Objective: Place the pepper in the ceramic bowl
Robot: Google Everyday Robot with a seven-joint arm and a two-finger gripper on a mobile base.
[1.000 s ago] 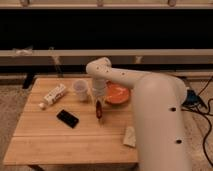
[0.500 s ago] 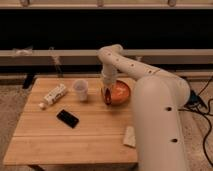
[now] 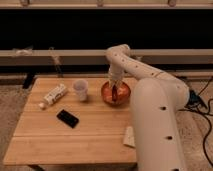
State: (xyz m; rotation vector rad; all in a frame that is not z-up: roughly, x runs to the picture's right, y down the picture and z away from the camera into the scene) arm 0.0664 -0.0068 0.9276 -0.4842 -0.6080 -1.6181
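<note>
- The light wooden slatted table (image 3: 75, 142) carries everything here; it stands before a long dark window wall with a pale ledge running across.
- At the table's left, a white tube-shaped bottle (image 3: 54, 95) lies on its side, slanting from the lower left up to the right; there is a faint coloured patch on its label, but no writing or brand can be read.
- Below and to the right of it, a flat black phone (image 3: 67, 118) lies on the wood at an angle, well apart from the bottle; no markings show on it.
- Further right and nearer the back edge, a small white cup (image 3: 80, 89) stands upright, near the bowl but not touching it.
- Right of the cup sits the shallow round glossy orange ceramic bowl (image 3: 116, 93), close to the table's back right part.
- The white robot arm reaches in from the right and bends down over the bowl; its pincer (image 3: 116, 91) hangs right above the bowl's middle. I cannot tell how the pincer is set.
- A small slender dark red-brown pepper (image 3: 115, 95) shows as a dark upright sliver at the pincer tip, within the bowl's rim; whether it rests on the bowl's floor cannot be told.
- Near the front right edge of the table, a pale flat object (image 3: 129, 136) lies beside the robot's white body.
</note>
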